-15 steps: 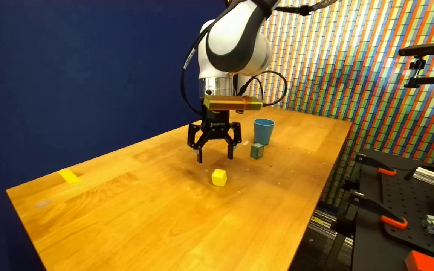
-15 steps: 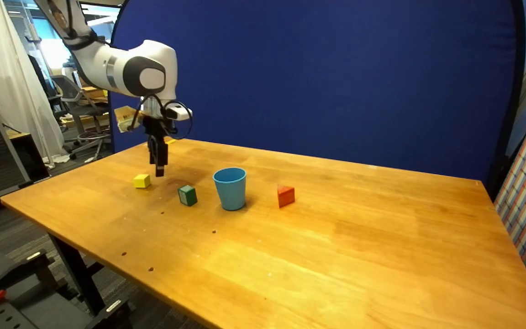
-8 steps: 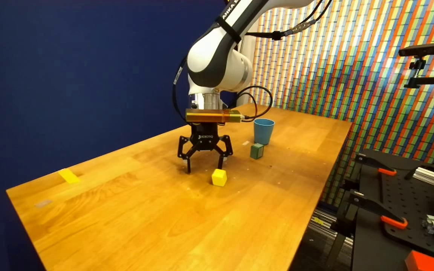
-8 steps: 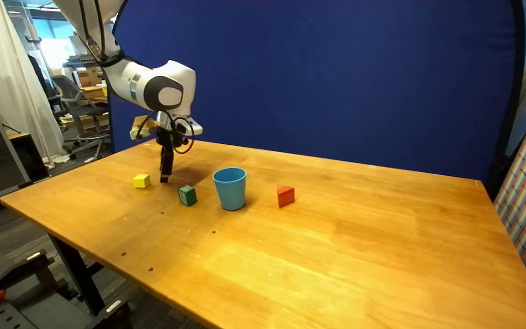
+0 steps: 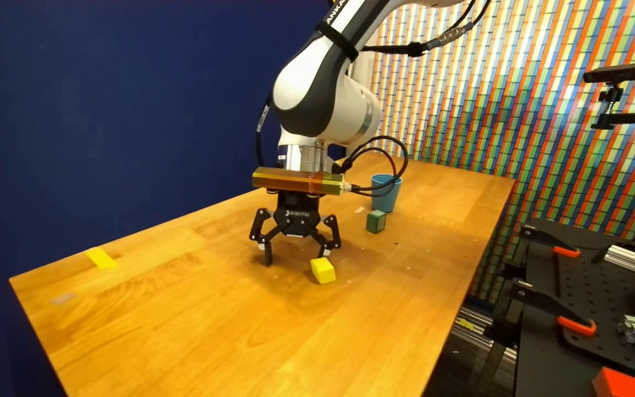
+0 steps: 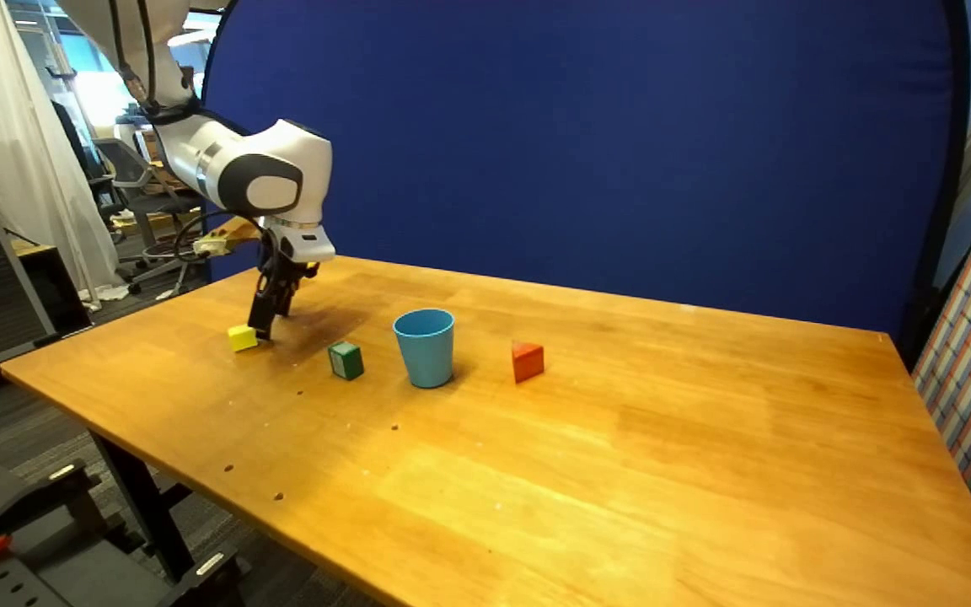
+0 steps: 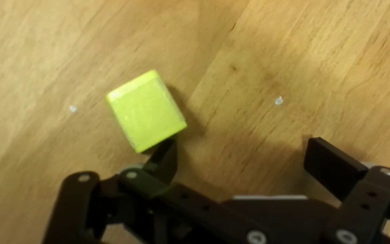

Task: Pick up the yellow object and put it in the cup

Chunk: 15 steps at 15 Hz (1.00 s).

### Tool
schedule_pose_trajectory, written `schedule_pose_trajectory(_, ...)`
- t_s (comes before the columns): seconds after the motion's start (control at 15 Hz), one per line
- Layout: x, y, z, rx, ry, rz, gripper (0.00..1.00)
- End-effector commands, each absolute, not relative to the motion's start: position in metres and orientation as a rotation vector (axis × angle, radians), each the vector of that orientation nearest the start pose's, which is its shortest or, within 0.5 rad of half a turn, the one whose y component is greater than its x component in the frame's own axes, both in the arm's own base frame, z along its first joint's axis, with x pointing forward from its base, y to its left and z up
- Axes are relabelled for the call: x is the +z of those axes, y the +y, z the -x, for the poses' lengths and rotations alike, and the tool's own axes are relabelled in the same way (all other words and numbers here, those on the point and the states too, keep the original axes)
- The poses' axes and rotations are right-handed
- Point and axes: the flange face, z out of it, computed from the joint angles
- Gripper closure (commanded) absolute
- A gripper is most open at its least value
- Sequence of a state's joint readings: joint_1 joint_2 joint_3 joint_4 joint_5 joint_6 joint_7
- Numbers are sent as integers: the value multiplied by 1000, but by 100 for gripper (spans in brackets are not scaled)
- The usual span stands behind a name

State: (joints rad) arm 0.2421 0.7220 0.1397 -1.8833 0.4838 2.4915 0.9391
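1 small, bright yellow block (image 7: 146, 113), cube-like, turned askew in the wrist view, lies outside the cup (image 6: 426, 356), well apart and to its left in both exterior views. The cup, plain teal-blue, stands upright, mouth up, wider at rim than base.

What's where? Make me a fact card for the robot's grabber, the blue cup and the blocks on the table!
Gripper: open, low over the table
Yellow block: on the table, outside the gripper's gap, right by one finger; touching unclear
Cup: blue, upright, inside bottom hidden
Green block: left of the cup in an exterior view
Red block: right of the cup there
Yellow block in cup: not yet
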Motion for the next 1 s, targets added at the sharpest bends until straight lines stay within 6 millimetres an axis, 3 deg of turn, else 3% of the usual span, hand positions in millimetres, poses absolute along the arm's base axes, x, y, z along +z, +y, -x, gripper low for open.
schedule_pose_trajectory(0.0,119,231,-531,391,1557,2451,0)
schedule_pose_trajectory(0.4,126,234,-483,264,1800,2336,0)
schedule_pose_trajectory(0.93,131,237,-450,269,1994,2257,0)
